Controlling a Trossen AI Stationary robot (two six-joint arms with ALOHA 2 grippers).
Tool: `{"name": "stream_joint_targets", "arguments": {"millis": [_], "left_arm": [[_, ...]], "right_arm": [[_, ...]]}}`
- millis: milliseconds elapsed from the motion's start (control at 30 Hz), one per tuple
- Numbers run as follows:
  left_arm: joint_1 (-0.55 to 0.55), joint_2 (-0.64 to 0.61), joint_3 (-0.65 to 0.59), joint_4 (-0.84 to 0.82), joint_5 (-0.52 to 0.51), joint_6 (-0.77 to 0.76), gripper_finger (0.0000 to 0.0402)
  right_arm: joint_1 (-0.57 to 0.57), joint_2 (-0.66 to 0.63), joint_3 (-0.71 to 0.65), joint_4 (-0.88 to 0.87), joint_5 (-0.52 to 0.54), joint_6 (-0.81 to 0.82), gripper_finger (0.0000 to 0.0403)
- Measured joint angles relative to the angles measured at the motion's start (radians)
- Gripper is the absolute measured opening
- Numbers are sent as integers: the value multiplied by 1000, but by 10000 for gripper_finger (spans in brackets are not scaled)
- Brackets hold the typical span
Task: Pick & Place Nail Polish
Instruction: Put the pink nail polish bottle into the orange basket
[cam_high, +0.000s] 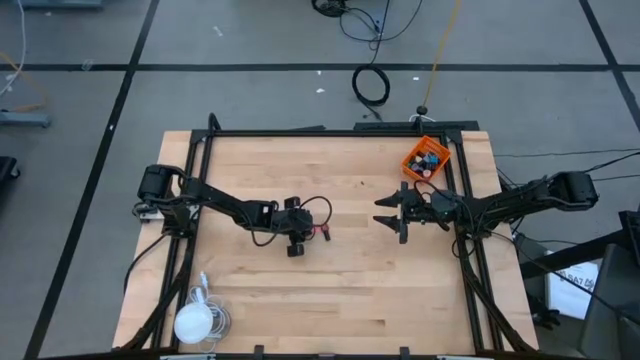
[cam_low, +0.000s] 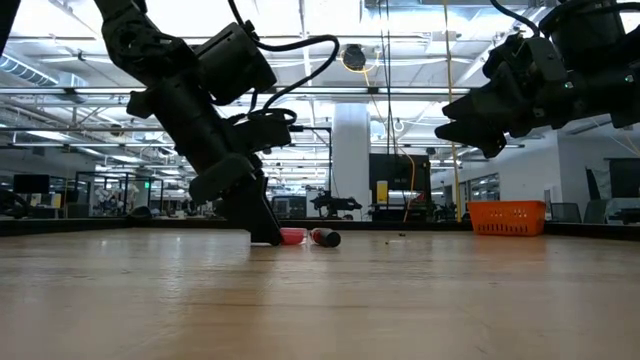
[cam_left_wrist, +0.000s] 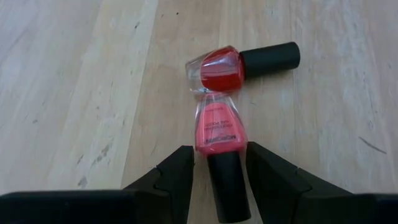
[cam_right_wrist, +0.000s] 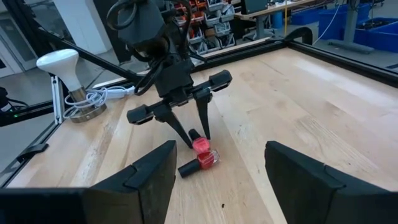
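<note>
**Left pincer down on a pink bottle**

The left pincer (cam_left_wrist: 217, 180) slants steeply down to the tabletop (cam_high: 340, 290), its fingers straddling the dark cap of a pink nail polish bottle (cam_left_wrist: 218, 127) lying flat (whether they press the cap, I cannot tell). A red nail polish bottle (cam_left_wrist: 227, 67) lies crosswise, touching its far end. The right pincer (cam_right_wrist: 217, 174) hovers level, released, facing them; the orange bin (cam_high: 426, 159) sits just behind it.

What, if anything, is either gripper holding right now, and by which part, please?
The left gripper straddles the pink bottle's dark cap on the table; whether it actually grips cannot be told. The right gripper is open and empty.
</note>
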Motion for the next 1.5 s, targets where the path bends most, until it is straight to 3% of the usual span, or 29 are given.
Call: {"name": "stream_joint_targets", "arguments": {"millis": [167, 400, 533, 667, 867, 1033, 1233, 1500], "left_arm": [[0, 0, 0, -2, 8, -24, 137], [0, 1, -1, -2, 37, -47, 39], [-4, 1, -1, -2, 22, -31, 37], [-30, 3, 5, 4, -82, 70, 38], [-96, 10, 108, -44, -329, 382, 38], [-133, 6, 237, -57, -502, 588, 38], [-142, 5, 359, -46, -516, 715, 38], [-140, 5, 392, -33, -530, 759, 38]], "right_arm": [[0, 0, 0, 0, 0, 0, 227], [0, 0, 0, -1, 0, 1, 226], [0, 0, 0, -1, 0, 20, 226], [0, 0, 0, 0, 7, 91, 226], [-1, 22, 5, 0, 57, 214, 226], [0, 119, 49, 0, 57, 266, 226], [0, 305, 147, 76, 51, 315, 226], [1, 539, 225, 345, 34, 361, 226]]}}
